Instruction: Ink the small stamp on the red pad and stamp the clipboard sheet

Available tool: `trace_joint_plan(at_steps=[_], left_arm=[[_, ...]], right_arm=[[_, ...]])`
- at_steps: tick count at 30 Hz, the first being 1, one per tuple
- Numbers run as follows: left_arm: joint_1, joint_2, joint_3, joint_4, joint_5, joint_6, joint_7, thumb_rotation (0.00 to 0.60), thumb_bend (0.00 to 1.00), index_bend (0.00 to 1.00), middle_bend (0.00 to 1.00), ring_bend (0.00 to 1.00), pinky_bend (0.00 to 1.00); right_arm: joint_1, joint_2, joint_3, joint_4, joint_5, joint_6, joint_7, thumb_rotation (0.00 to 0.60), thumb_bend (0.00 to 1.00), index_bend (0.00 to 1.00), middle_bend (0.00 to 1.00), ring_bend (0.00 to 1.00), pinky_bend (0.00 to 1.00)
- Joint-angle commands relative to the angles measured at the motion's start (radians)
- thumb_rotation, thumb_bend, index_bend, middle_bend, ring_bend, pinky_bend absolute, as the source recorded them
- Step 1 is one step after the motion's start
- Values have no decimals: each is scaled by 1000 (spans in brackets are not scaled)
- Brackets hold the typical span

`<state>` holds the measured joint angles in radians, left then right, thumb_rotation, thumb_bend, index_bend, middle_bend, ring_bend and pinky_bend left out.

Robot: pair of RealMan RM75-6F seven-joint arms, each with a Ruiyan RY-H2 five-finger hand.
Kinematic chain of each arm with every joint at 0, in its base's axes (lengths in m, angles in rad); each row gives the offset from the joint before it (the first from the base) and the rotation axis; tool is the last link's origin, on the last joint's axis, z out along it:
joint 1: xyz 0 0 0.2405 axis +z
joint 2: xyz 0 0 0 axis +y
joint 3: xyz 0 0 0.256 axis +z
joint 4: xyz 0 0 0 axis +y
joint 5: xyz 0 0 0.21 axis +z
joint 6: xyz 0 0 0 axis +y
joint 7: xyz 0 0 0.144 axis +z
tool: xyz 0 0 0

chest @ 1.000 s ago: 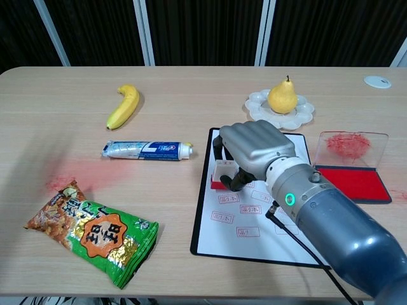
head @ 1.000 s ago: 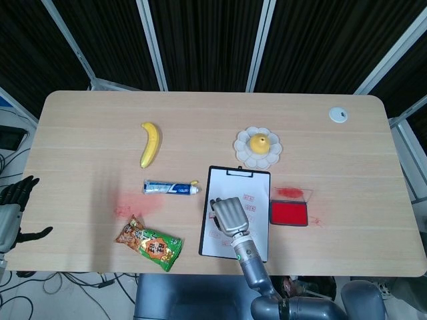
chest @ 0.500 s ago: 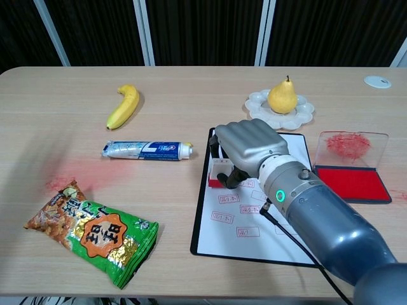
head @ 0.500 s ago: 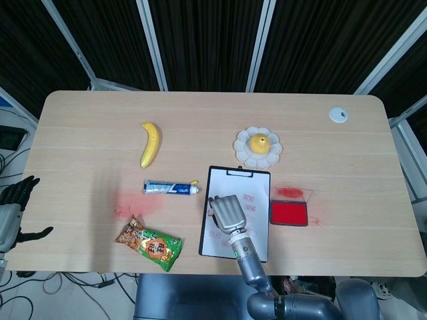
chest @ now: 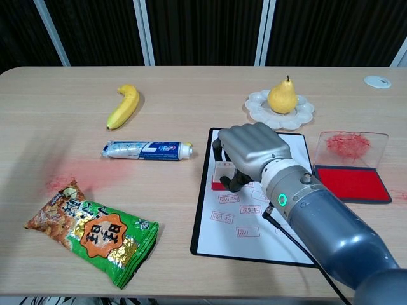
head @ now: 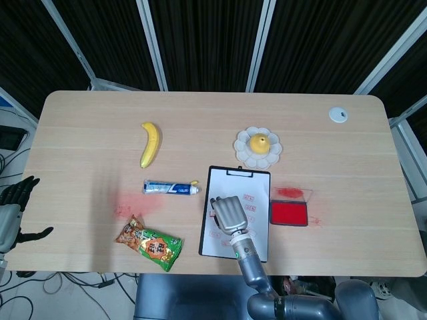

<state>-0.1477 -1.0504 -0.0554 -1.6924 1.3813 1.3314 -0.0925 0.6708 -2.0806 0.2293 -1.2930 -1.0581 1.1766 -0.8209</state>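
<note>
R hand [chest: 254,149] sits knuckles-up over the upper-left part of the clipboard sheet [chest: 245,222], fingers curled down around the small stamp [chest: 220,179], gripping it. Stamp's red base looks to be touching the paper, just inside the sheet's left edge; contact can't be confirmed. Forearm runs back toward the lower right of the chest view. Red pad [chest: 351,183] lies open w/ its clear lid up, right of the clipboard [head: 208,247]. L hand [head: 17,200] hangs off the table's left edge, fingers apart, holding nothing.
</note>
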Motion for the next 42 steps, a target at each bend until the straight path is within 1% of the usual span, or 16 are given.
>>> trace_joint_plan(at_steps=[1, 16, 27, 42], left_arm=[[0, 1, 0, -1, 1, 0, -1, 600, 21, 0, 0, 0, 0], [-1, 4, 1, -6, 0, -4, -4, 600, 22, 0, 0, 0, 0], [-2, 5, 1, -7, -3, -7, -8, 600, 21, 0, 0, 0, 0], [-2, 6, 1, -7, -3, -6, -8, 600, 21, 0, 0, 0, 0]], right_arm=[[0, 1, 0, 0, 0, 1, -1, 600, 741, 918, 814, 887, 882], [-5, -12, -17, 20, 0, -3, 3, 600, 741, 918, 814, 887, 883], [-9, -28, -24, 43, 3, -10, 5, 600, 741, 918, 814, 887, 883], [-20, -27, -26, 45, 7, -10, 6, 600, 742, 919, 815, 887, 883]])
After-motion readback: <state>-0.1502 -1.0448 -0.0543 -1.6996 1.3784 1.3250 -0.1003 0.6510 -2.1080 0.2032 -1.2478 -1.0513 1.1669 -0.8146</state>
